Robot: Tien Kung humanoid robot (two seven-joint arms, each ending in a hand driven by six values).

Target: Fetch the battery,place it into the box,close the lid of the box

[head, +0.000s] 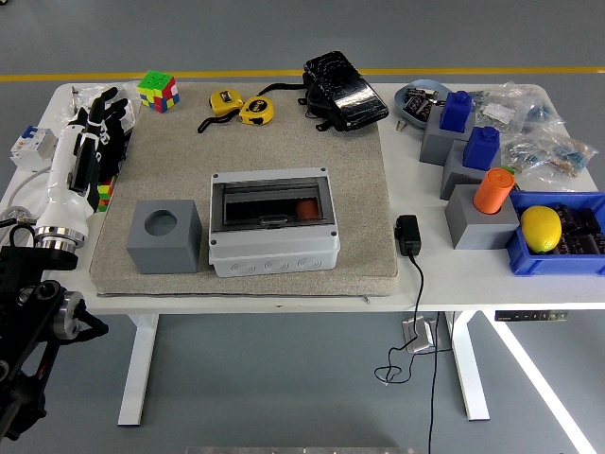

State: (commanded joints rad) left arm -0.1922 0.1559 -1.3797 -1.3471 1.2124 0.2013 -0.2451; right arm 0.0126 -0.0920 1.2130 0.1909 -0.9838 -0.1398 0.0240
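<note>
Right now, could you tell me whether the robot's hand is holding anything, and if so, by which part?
Nothing is held: the left hand hovers over the table's left edge with fingers spread, and no right hand shows.

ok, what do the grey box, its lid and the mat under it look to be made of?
Grey box: looks like moulded matte plastic, with round knockout marks along its front wall. Lid: dark tinted see-through plastic, probably, since an orange-red object shows through it. Mat: beige, speckled, dull surface with a thick soft-looking edge, likely felt or foam.

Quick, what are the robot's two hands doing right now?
Left hand: open, fingers spread, holding nothing, over the table's left edge.
Right hand: not in the picture.
</note>
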